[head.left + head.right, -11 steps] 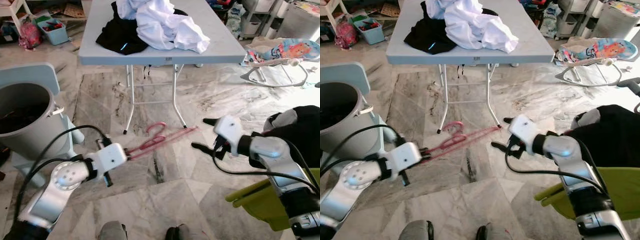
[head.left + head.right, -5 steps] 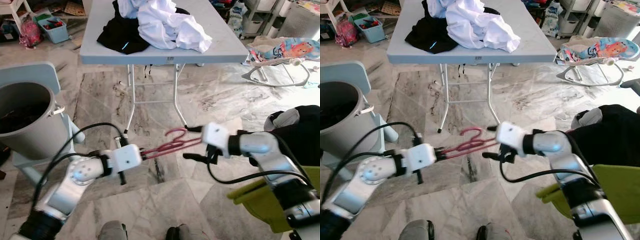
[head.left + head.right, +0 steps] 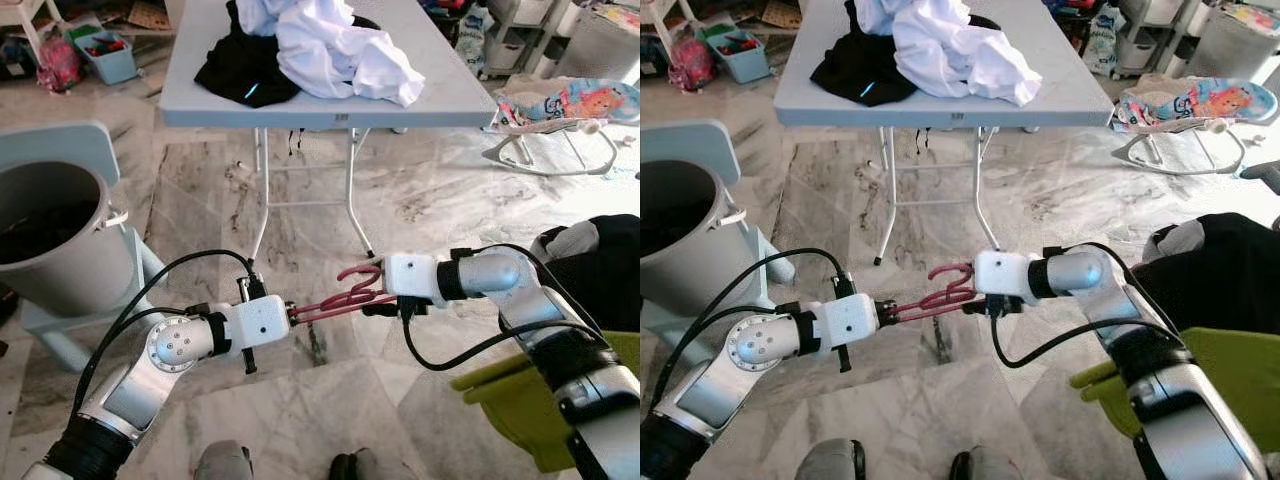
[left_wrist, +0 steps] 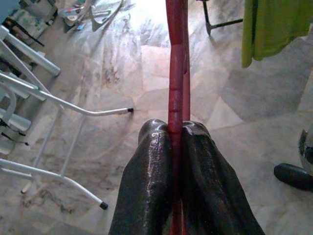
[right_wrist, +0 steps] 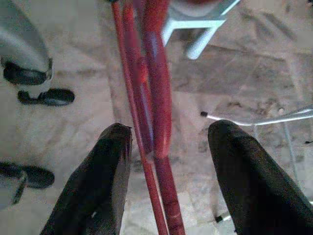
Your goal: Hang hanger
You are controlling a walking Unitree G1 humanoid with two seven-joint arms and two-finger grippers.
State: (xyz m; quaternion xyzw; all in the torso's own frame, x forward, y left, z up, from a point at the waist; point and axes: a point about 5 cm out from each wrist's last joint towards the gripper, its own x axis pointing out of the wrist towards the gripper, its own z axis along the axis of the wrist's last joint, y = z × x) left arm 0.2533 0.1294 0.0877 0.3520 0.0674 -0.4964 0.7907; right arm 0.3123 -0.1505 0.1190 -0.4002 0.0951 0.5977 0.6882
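— Where is the thin red plastic clothes hanger (image 3: 335, 298)?

— Held in the air above the grey-veined marble floor (image 3: 420, 190), stretched between the robot's 2 silver arms in front of a grey folding table (image 3: 440, 95). The left gripper (image 4: 176, 128) has its 2 black fingers pressed together on the hanger's straight bar, pinching it firmly.

— And the right gripper (image 5: 166, 134)?

— Its fingers are spread, 1 on each side of the hanger's red bars near the hook end, and not touching them as seen from the right wrist.

— What surrounds the scene?

— The table carries a heap of white cloth (image 3: 340, 45) lying over black clothing (image 3: 240, 70). A grey round bin (image 3: 50, 240) stands at the robot's left. At its right, dark fabric (image 3: 600, 265) lies over a lime-green cloth (image 3: 500, 395), and a patterned baby bouncer (image 3: 570, 105) sits farther back.
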